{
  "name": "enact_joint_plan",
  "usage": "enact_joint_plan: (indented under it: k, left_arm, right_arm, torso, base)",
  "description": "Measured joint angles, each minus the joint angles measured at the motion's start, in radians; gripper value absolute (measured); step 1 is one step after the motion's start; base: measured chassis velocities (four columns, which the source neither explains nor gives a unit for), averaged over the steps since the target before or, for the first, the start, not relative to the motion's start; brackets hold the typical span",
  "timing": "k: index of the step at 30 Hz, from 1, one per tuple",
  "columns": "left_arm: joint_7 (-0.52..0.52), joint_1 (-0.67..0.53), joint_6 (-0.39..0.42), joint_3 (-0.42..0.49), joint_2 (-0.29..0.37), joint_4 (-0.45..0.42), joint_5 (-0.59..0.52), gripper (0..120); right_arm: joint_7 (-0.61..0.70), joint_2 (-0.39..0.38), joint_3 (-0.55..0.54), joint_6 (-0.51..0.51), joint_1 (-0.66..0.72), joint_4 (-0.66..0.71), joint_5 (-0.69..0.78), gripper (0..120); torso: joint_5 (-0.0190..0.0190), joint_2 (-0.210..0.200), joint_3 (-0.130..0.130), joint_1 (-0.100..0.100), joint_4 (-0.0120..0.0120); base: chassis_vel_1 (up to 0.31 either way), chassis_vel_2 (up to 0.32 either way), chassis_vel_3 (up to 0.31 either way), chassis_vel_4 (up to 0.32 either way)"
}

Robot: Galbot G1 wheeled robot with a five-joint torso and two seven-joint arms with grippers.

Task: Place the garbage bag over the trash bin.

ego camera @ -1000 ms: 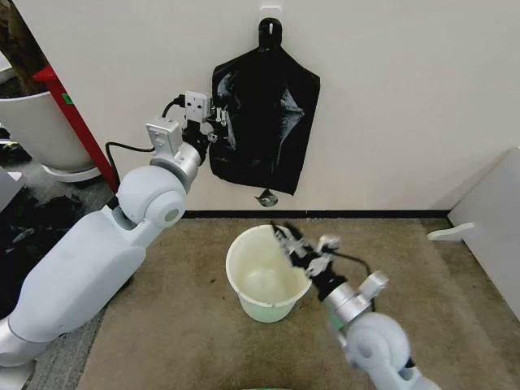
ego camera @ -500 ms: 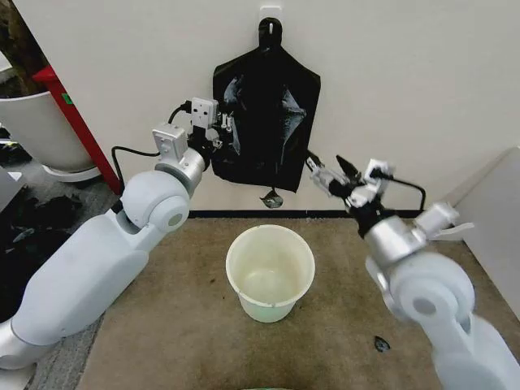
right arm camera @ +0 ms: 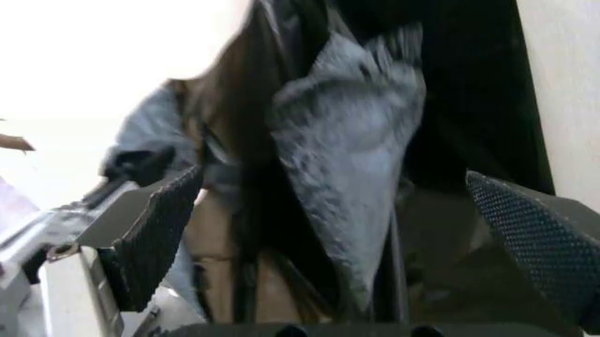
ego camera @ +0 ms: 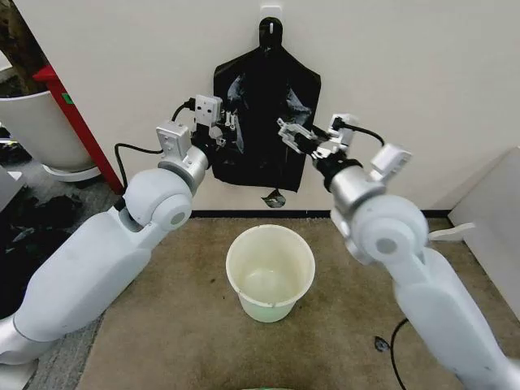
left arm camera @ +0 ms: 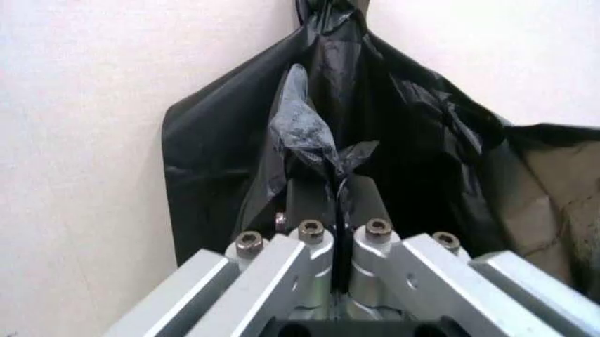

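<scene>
Where the right gripper (ego camera: pixel 294 135) was raised from the cream-white round plastic trash bin (ego camera: pixel 270 272), its jaws are now spread wide at the glossy black film garbage bag (ego camera: pixel 268 122), at 12 o'clock; the left gripper (ego camera: pixel 228 128) is clamped on that bag's edge, so a two-sided hold is judged imminent.

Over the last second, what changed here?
The right pincer rose from the trash bin rim to the hanging garbage bag, open at a fold. The left pincer stays shut on the bag's edge. Bin and bag unmoved.
</scene>
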Motion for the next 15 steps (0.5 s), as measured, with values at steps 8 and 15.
enact_joint_plan:
  k: [8,15]
  left_arm:
    - [0.003,0.020,0.000,-0.018,0.010,-0.011,0.002,0]
    - [0.007,0.032,-0.001,-0.031,0.013,-0.014,0.004,0]
  right_arm:
    - [0.014,0.014,-0.009,0.008,0.016,-0.036,0.003,95]
    - [-0.009,0.018,-0.001,0.018,0.025,-0.048,0.019,69]
  torso:
    - [0.0001,0.000,0.000,0.000,0.0000]
    - [0.0001,0.000,0.000,0.000,-0.0001]
  base:
    - [0.000,0.000,0.000,0.000]
    - [0.000,0.000,0.000,0.000]
